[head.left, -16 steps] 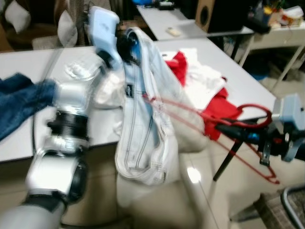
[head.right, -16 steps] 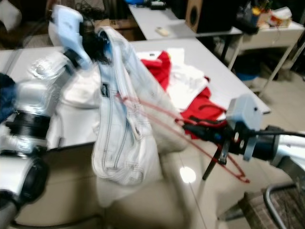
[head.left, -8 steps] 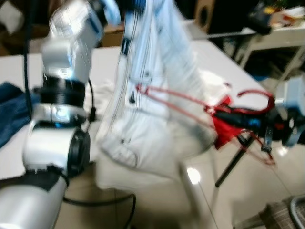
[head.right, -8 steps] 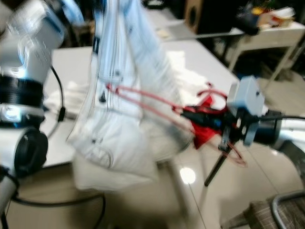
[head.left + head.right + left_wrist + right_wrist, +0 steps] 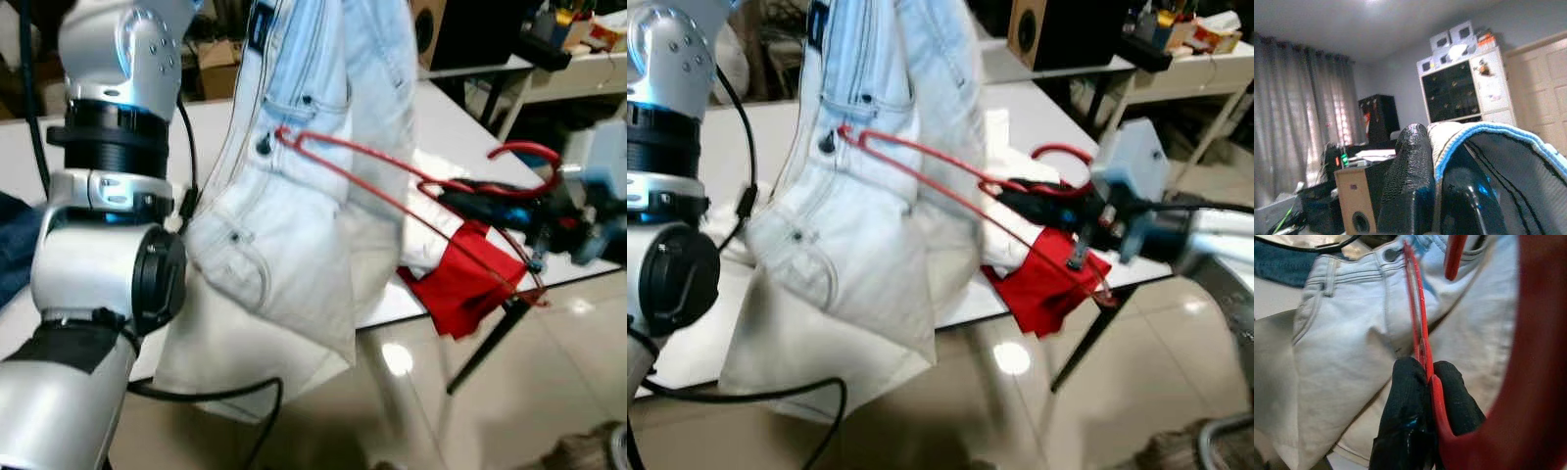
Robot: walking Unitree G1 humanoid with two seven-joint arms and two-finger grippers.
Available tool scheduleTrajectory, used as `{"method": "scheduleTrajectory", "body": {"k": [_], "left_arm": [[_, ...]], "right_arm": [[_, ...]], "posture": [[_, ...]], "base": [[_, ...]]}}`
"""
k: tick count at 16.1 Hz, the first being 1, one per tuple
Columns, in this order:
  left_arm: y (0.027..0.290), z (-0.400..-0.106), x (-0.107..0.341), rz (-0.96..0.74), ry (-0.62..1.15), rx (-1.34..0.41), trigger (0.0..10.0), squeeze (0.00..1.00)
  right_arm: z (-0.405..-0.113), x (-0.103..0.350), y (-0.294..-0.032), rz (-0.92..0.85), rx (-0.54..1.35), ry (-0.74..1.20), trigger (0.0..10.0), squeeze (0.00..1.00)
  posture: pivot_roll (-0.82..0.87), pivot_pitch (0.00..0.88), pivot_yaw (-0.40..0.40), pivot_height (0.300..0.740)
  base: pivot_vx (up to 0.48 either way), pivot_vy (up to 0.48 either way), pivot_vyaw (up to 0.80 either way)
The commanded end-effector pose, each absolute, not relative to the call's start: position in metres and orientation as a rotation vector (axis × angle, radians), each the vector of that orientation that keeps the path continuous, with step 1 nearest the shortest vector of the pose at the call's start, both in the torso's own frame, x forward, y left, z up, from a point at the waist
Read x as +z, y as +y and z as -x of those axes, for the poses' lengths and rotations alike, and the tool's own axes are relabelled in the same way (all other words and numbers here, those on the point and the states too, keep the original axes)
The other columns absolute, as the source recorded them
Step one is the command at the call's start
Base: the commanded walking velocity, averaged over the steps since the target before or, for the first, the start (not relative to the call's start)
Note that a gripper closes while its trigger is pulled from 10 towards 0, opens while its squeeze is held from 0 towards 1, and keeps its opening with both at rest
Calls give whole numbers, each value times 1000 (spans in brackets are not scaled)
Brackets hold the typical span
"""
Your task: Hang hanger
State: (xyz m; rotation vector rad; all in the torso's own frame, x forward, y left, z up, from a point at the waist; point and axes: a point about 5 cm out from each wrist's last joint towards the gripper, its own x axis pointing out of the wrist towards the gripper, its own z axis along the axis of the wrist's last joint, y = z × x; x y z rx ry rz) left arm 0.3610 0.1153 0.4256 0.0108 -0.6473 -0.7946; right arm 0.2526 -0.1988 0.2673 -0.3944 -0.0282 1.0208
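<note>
Left end effector [image 5: 1435,196] up high, fingers pinched on the pale jeans [image 5: 294,215], which hang over the white tabletop [image 5: 451,127]. Across to the right end effector [image 5: 460,196], clamped onto the red hanger [image 5: 392,181], whose far end is in front of the jeans, beside the waistband button.

The right gripper [image 5: 1426,382] pinches a thin red wire hanger [image 5: 1418,328] between its two black fingers [image 5: 1405,406], which are pressed together on the wire. The hanger's arm runs away from the fingers across a pair of pale, near-white jeans [image 5: 1352,357], its far end lying just beside the waistband button [image 5: 1390,254]. A blurred red mass [image 5: 1528,357] fills the near edge of the frame, and a strip of darker blue denim [image 5: 1283,267] shows beyond the jeans.
</note>
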Motion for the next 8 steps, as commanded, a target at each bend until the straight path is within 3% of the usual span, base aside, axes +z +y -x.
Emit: {"method": "scheduleTrajectory", "body": {"k": [1,5,8], "left_arm": [[115,-354,430,-27,-675,-816,10000,0],[102,-343,402,-22,-624,-945,10000,0],[103,-333,413,-13,-710,-976,10000,0]], "right_arm": [[-257,261,-196,410,1026,1,10000,0],[-307,240,-191,529,865,50,10000,0],[-350,267,-192,627,698,-37,10000,0]], "posture": [[-130,0,-9,740],[-124,0,-8,740],[-124,0,-2,740]], "base": [[0,0,0],[0,0,0],[0,0,0]]}}
